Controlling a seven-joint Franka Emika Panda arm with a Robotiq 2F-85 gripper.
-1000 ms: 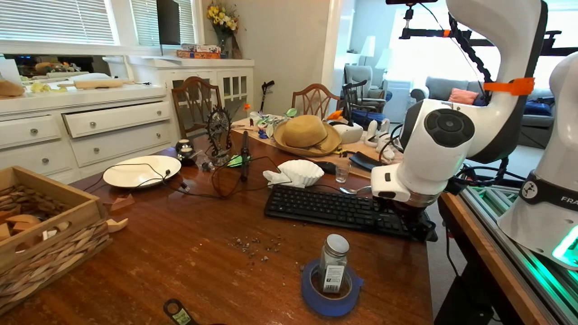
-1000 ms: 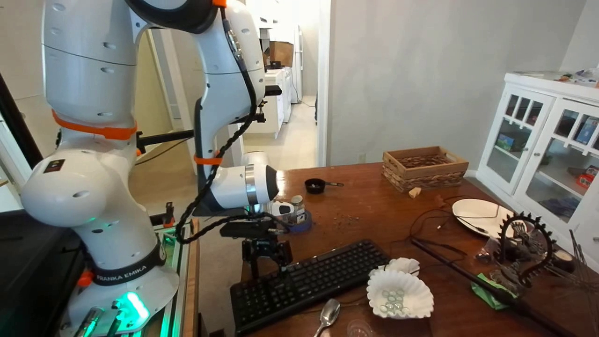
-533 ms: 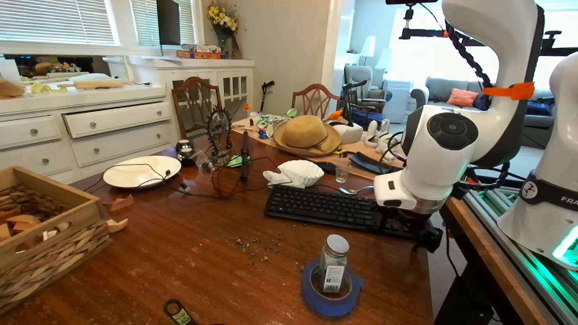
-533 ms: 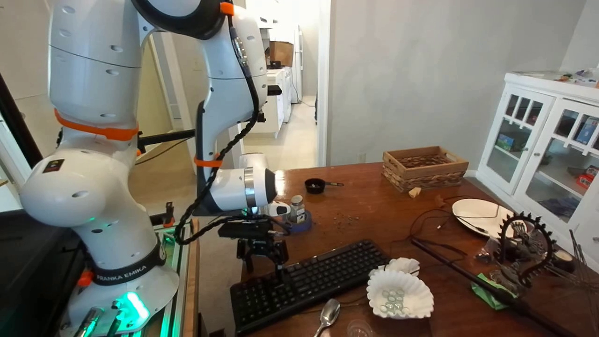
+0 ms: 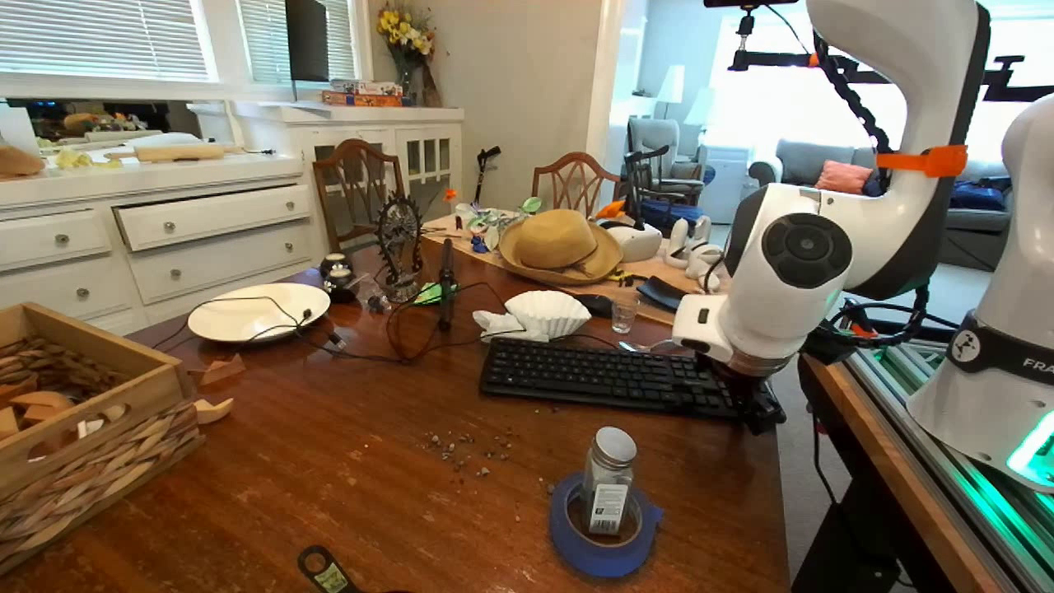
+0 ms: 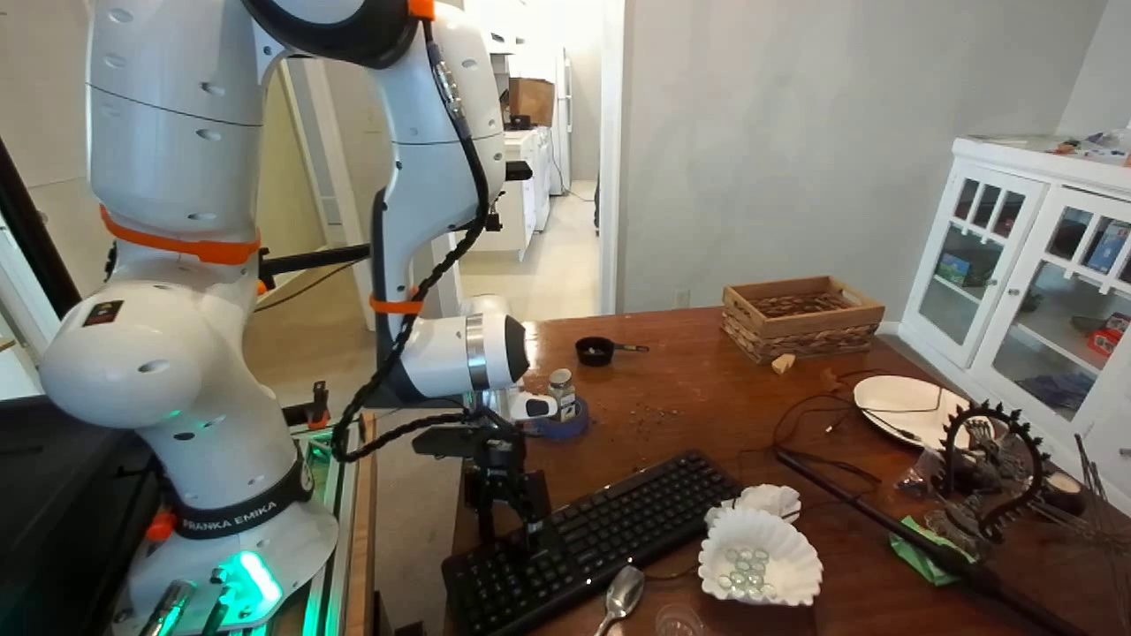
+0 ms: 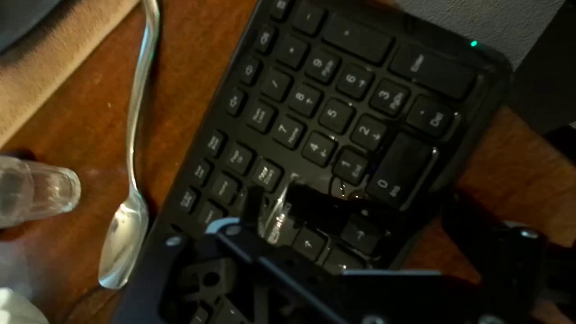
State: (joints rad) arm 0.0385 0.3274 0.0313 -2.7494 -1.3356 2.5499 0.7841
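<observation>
Wood tbl [image 5: 329,469]: spread hand [image 6: 510,532] over kybd [image 6: 638,511].

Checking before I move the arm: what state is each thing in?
gripper: open, down at keyboard
keyboard: lying face up
spoon: lying down
glass: upright
bowl: holding clear beads
jar: upright, lid on
tape: flat, around jar
plate: cable across it
pan: upright, contents unclear
basket: open-topped, blocks inside
one drawer: looks slightly open

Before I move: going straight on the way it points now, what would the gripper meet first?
Most likely the black keyboard, around its arrow keys: the open gripper points down at it. How much gap is left, or whether the two already touch, I can't tell.
</observation>
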